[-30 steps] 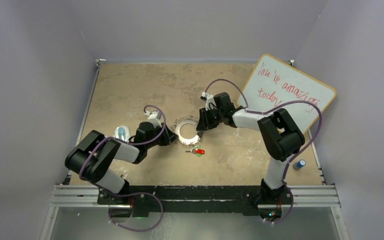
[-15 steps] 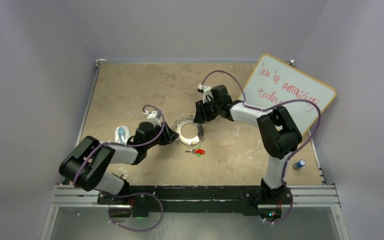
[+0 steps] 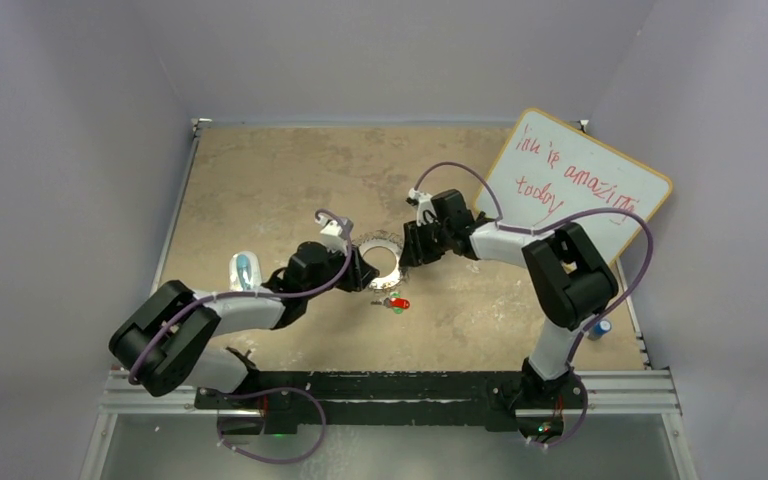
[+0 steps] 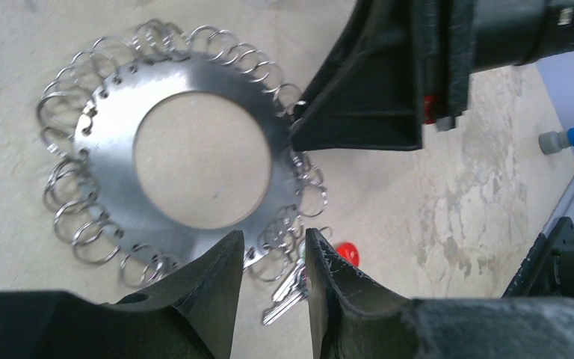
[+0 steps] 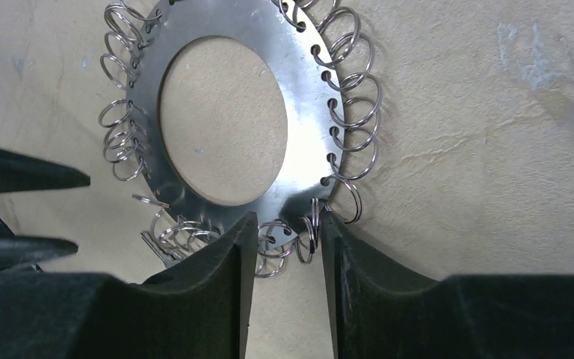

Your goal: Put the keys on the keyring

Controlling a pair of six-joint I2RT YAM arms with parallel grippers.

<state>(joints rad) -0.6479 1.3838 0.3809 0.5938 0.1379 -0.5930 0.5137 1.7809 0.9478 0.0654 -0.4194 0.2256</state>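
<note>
Both grippers are bracketing the keyring; the keys are lying loose beside it, not yet threaded.
Left gripper (image 4: pixel 273 233) is hovering low over the rim nearest the arms, jaws narrowly parted and holding nothing, likely lining up on a fringe loop. Keyring (image 4: pixel 112 161) is lying flat on the table (image 3: pixel 260 180) between the arms, keys (image 3: pixel 397 303) just beside that rim. Right gripper (image 5: pixel 288 217) is straddling loops on the opposite rim, gap equally narrow, nothing visibly clamped, probably to steady the ring.

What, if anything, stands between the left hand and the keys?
Nothing solid. The keys show in the gap between the fingers of the left hand, right beside the keyring; only a few of its fringe loops crowd that gap.
</note>
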